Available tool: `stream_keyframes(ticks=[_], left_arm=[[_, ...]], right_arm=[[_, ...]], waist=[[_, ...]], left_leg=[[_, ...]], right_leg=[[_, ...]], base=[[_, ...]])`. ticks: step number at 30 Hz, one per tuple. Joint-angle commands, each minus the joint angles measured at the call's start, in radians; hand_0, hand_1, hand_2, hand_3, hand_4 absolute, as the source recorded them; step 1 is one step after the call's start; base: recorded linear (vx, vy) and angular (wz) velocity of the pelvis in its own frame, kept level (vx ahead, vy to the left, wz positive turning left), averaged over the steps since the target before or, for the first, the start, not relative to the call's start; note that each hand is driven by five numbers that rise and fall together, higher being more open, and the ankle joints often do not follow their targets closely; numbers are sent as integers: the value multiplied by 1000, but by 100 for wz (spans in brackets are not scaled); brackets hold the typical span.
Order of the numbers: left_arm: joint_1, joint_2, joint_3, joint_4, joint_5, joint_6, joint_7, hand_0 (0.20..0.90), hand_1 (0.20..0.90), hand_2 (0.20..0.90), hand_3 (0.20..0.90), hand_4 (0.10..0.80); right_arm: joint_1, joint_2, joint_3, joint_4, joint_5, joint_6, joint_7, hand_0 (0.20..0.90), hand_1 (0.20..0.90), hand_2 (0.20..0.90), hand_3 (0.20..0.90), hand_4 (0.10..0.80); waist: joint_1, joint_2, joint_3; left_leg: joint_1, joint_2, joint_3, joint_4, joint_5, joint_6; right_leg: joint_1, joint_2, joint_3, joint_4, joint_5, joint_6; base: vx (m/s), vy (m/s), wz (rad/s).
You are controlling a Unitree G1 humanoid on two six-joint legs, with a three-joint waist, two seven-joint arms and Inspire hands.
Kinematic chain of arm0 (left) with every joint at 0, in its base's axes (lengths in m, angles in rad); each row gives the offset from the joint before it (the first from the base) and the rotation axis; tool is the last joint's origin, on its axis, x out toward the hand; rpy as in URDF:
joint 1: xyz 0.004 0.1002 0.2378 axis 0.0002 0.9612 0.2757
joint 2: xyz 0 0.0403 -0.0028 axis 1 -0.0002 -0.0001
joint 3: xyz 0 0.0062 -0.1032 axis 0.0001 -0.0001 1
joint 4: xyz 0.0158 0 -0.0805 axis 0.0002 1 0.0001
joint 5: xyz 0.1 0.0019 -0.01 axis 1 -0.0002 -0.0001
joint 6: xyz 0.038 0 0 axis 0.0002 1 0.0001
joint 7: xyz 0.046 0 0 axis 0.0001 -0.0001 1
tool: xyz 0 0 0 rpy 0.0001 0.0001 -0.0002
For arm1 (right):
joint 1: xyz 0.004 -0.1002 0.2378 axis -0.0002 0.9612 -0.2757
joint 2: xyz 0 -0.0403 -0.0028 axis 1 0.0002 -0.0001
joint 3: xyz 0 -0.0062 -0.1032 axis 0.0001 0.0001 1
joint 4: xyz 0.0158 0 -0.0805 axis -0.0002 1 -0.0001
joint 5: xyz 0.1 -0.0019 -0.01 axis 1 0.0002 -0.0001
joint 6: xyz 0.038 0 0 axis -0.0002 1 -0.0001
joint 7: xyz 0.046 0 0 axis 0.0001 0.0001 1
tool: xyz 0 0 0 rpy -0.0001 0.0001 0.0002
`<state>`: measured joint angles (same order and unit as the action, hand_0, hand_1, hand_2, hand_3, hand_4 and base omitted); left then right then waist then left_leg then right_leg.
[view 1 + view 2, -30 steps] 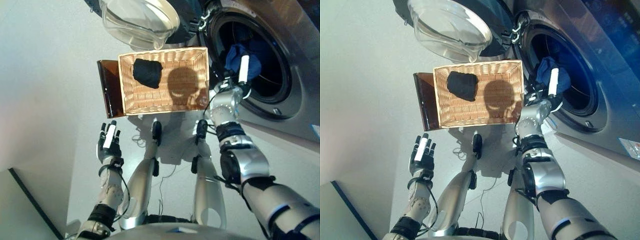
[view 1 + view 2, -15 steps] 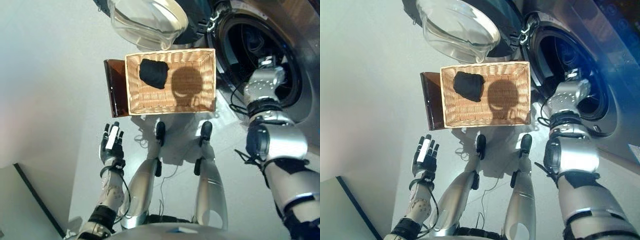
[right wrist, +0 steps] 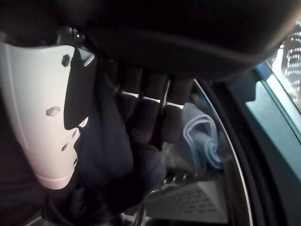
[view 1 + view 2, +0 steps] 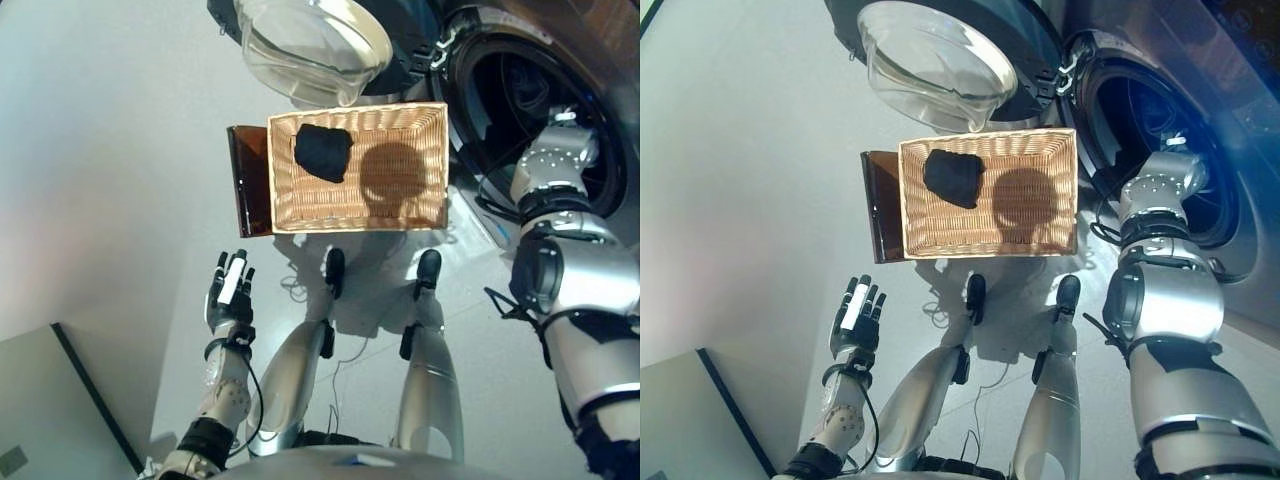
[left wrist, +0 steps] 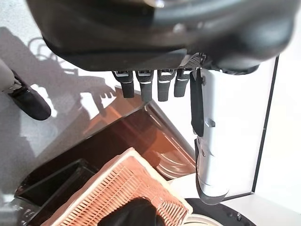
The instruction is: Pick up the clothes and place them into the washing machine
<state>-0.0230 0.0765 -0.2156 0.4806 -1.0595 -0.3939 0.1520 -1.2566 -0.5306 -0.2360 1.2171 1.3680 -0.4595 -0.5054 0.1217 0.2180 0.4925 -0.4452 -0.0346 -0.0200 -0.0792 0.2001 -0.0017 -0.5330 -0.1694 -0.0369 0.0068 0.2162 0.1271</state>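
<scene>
Dark soft cloth (image 3: 110, 155) bunched in right hand (image 3: 141, 113).

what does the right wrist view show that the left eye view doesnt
Only the right wrist view shows the right hand itself, its fingers curled round a dark blue garment inside the drum, with a light blue cloth lying beyond it.

The left eye view shows the wicker basket on a glossy brown stand with a black garment in it, the open door, and the left hand open and empty.

Both show the washing machine.
</scene>
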Motion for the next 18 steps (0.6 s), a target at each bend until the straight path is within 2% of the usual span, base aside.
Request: stream_keyframes(ticks=[1,18], left_arm=[[42,53,-17,-33,-1,-47,-5,900,900,900,900,800],[29,53,-4,-18,0,-49,7,900,900,900,900,800]], right_arm=[[-142,-170,114,-36,-42,-71,21,900,900,900,900,800],[-128,-120,109,-45,-40,-78,19,900,900,900,900,800]], waist=[[4,35,-56],[1,33,-58]], left_leg=[[37,12,26,-7,-76,-80],[36,7,23,-6,-73,-78]], right_leg=[[14,-42,38,73,-133,28],[22,-42,45,65,-131,23]], base=[[0,0,0],[0,0,0]])
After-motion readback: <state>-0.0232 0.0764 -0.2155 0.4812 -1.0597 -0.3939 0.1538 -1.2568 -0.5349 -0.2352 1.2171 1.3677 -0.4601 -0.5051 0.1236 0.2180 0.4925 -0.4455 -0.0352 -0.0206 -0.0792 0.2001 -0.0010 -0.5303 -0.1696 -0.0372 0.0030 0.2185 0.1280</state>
